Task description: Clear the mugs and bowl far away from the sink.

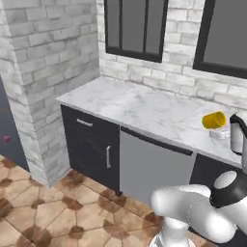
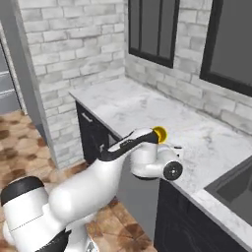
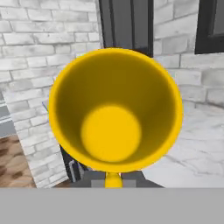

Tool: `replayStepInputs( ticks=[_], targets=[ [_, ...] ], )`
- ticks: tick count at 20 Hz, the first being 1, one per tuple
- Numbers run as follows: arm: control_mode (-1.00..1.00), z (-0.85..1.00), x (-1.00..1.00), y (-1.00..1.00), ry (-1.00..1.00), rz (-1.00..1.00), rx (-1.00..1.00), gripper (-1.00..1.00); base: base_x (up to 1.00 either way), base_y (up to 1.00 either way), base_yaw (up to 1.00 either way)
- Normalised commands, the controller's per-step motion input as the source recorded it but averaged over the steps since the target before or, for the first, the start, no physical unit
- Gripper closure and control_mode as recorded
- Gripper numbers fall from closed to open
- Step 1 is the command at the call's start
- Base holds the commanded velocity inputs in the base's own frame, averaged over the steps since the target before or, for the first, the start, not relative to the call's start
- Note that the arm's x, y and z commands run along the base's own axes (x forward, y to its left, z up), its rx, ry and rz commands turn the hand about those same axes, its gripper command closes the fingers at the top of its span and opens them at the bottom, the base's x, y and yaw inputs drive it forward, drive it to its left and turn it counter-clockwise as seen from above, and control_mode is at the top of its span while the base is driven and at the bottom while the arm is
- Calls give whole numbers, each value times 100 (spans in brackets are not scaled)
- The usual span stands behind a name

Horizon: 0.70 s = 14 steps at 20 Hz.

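A bright yellow mug (image 1: 213, 120) lies on its side just above the marble counter (image 1: 144, 108), its mouth turned toward the hand. My gripper (image 1: 221, 127) is shut on it from the right. In the hand view the mug (image 3: 114, 109) faces me with its open mouth, and its handle sits between the dark fingertips at the bottom. From the right base view, the mug (image 2: 159, 134) peeks out behind my forearm. At the lower right lies a corner of the black sink (image 2: 236, 189). The bowl is out of view.
The counter runs along a white brick wall with dark-framed windows (image 1: 135, 26). Below it are dark drawers (image 1: 91, 140) and a grey appliance panel (image 1: 152, 166). A brick pillar (image 1: 46, 72) closes the counter's left end. The floor is brown tile.
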Motion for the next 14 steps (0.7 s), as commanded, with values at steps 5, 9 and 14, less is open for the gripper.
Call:
replayStepInputs(
  ticks=[5,9,14],
  targets=[
    [100,0,0,0,0,0,0,100,-38,59,77],
    [100,0,0,0,0,0,0,100,-34,69,76],
    [100,0,0,0,0,0,0,100,-23,27,85]
  ],
)
